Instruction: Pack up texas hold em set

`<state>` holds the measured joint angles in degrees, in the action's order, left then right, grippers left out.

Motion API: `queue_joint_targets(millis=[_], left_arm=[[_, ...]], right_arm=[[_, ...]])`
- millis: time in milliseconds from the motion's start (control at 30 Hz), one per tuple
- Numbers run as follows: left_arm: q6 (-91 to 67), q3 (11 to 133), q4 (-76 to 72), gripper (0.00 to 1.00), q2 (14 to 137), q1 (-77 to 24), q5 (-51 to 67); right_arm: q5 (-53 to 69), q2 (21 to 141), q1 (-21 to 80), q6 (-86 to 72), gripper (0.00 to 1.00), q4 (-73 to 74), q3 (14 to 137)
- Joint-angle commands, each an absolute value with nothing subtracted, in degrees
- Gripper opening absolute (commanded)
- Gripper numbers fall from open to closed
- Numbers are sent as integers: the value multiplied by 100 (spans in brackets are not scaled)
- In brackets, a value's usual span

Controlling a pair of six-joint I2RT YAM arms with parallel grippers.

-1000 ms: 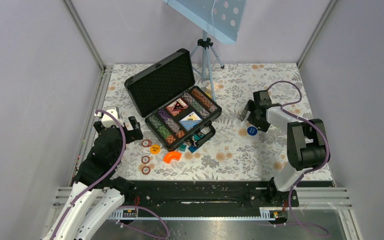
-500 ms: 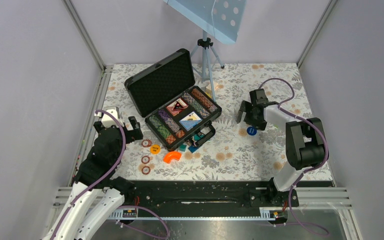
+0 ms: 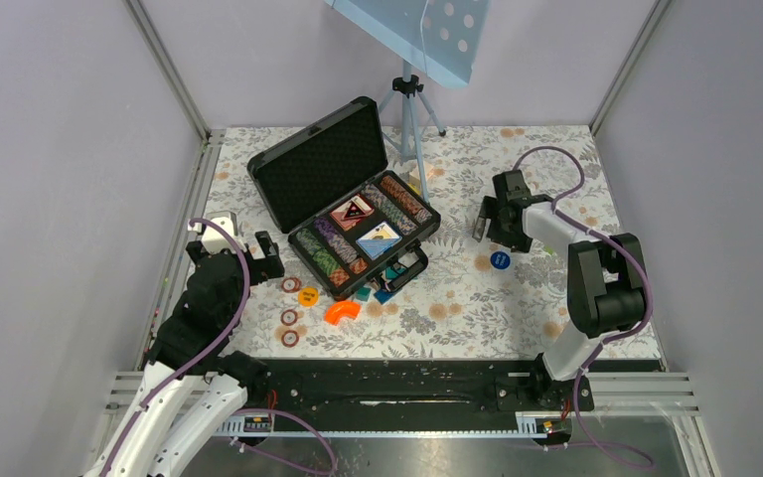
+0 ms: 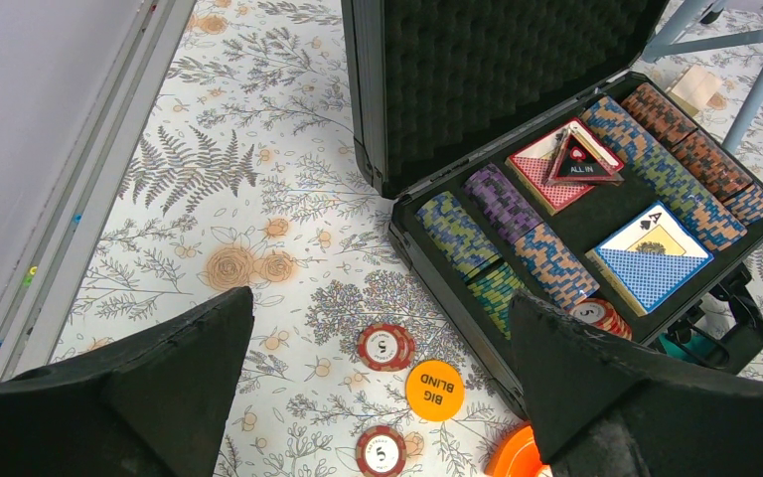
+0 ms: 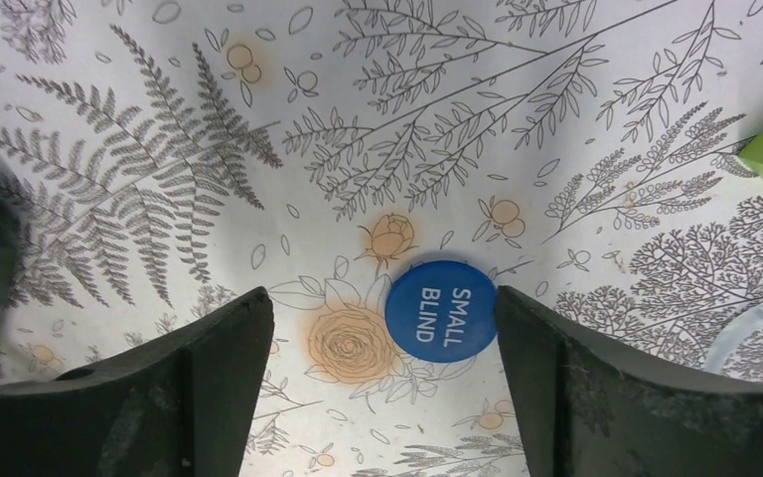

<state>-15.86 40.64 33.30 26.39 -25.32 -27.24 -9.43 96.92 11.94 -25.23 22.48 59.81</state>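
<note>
Right gripper (image 5: 380,298) has edged farther up the table (image 3: 556,159), jaws wide and empty over the blue small-blind button (image 5: 440,316). It looks flat, stiff, light and likely slick, so pinch it across its rim.

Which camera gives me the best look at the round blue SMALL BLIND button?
Right wrist: the round blue SMALL BLIND button lies flat on the floral tablecloth, lettering readable, framed by the open right end effector. Top external shows only a small blue dot; left wrist misses it.
</note>
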Motion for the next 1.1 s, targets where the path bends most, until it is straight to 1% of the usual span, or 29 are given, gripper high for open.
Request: queue_joint_targets(millis=[0, 33, 67, 100, 167, 200, 333, 667, 1067], left_arm=[[-1494, 4008, 3077, 99, 2695, -2512, -2661], [-1492, 4010, 3076, 99, 2702, -2513, -2663], [-1494, 4009, 3076, 99, 2709, -2513, -2663], [-1494, 4015, 3072, 99, 2712, -2511, -2643], [-1494, 4009, 3076, 99, 2725, -2512, -2644], [-1494, 4008, 3074, 99, 2730, -2513, -2635], [-1494, 4008, 3078, 99, 2746, -2514, -2628], [-1486, 4007, 3059, 99, 2778, -2511, -2582], [-1472, 4008, 3050, 99, 2829, -2511, -2554]], right_arm=[[-961, 9901, 1169, -2450, 76, 2500, 6255], [-891, 9945, 1167, -2490, 68, 2499, 6251], [-801, 9989, 1150, -2528, 65, 2494, 6245], [-765, 10005, 1136, -2572, 67, 2543, 6257], [-680, 9967, 1120, -2643, 97, 2497, 6211], [-702, 9940, 1117, -2680, 99, 2490, 6174], [-765, 9848, 1119, -2808, 100, 2388, 6036], [-755, 9289, 1107, -3615, 100, 1322, 5235], [-1188, 9345, 1107, -3455, 99, 1370, 5187]])
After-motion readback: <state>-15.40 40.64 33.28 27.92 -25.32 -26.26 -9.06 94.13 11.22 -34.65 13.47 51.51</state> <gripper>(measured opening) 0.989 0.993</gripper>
